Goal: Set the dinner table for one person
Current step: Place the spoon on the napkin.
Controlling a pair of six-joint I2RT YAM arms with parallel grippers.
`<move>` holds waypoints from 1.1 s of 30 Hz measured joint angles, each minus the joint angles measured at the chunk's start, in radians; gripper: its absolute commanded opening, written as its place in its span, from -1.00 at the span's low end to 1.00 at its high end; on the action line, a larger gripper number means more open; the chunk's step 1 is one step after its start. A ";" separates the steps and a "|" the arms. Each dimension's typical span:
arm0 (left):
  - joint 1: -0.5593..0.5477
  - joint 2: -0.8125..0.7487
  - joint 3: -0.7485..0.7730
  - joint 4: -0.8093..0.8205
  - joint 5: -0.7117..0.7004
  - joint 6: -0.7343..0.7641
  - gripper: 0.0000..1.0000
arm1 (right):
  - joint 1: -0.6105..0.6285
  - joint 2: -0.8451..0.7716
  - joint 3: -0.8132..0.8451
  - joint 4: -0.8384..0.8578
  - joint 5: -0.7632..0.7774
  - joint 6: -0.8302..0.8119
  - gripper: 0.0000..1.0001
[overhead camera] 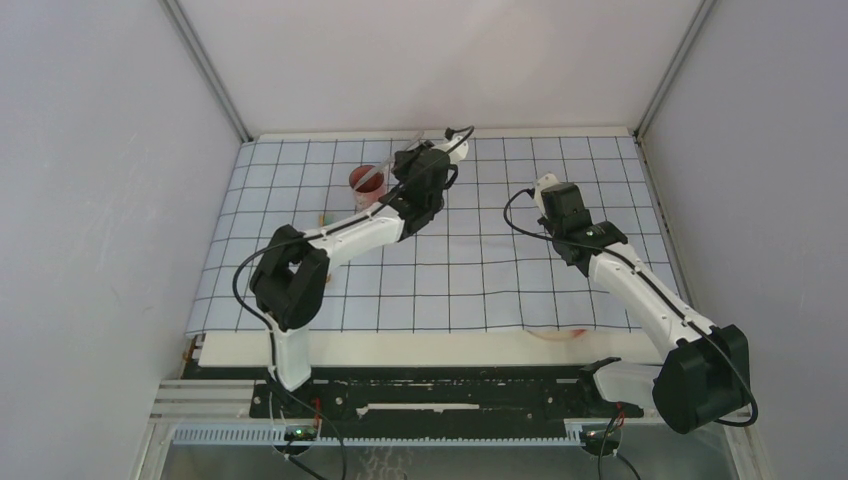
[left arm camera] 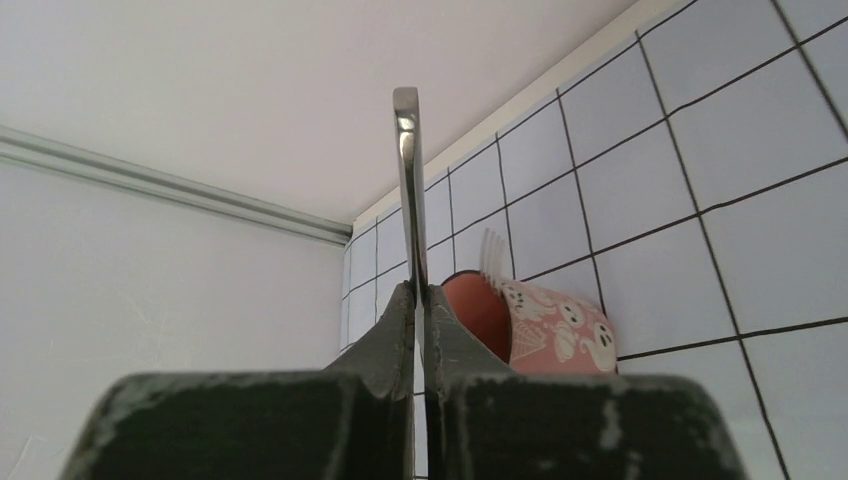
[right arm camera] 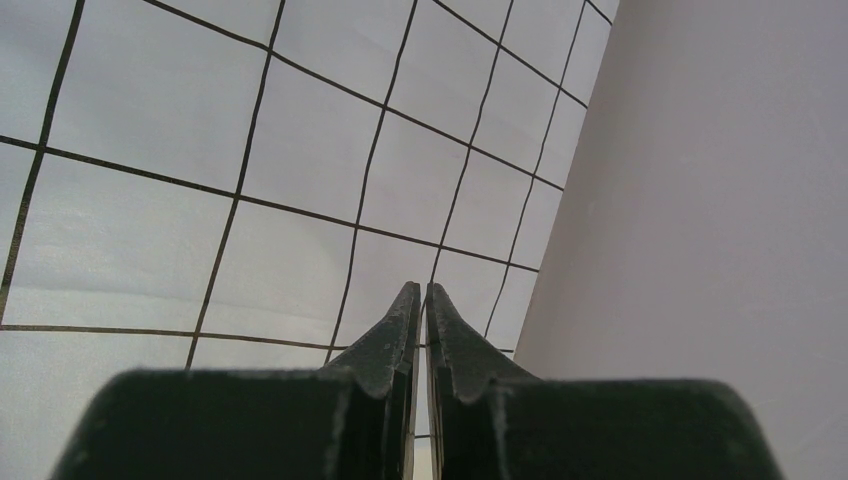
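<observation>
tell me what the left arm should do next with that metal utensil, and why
Probably lower the metal utensil onto bare gridded cloth beside the pink cup. The left gripper is shut on it, and it seems to be held clear of the cloth, not yet laid down.

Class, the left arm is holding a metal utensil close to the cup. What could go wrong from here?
1. The left gripper pinches the thin metal utensil only between its fingertips, so the utensil could twist or slip as the arm moves.
2. The cup, with a fork standing in it, is close by; a careless swing might tip it over.
</observation>
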State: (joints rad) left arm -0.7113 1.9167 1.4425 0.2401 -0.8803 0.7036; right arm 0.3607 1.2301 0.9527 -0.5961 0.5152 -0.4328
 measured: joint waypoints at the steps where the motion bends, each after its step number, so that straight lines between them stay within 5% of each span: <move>1: -0.008 0.000 0.007 -0.018 -0.001 -0.004 -1.00 | 0.000 0.000 0.000 0.000 0.000 0.000 -0.77; 10: -0.035 -0.010 0.109 -0.127 -0.003 -0.043 -1.00 | 0.000 -0.009 0.000 -0.004 -0.002 -0.004 -0.77; 15: 0.002 -0.058 0.192 -0.337 0.034 -0.159 -1.00 | 0.000 -0.018 0.000 -0.008 -0.015 -0.003 -0.77; 24: 0.319 -0.108 0.393 -0.785 0.263 -0.433 -1.00 | 0.006 -0.031 0.000 -0.008 -0.031 0.000 -0.77; 33: 0.544 -0.115 0.288 -1.001 0.455 -0.575 -1.00 | 0.008 -0.057 -0.008 -0.006 -0.053 0.000 -0.77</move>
State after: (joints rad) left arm -0.1673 1.8015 1.7306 -0.7609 -0.4252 0.1291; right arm 0.3691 1.1728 0.9451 -0.6018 0.4625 -0.4324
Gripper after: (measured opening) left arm 0.017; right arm 0.117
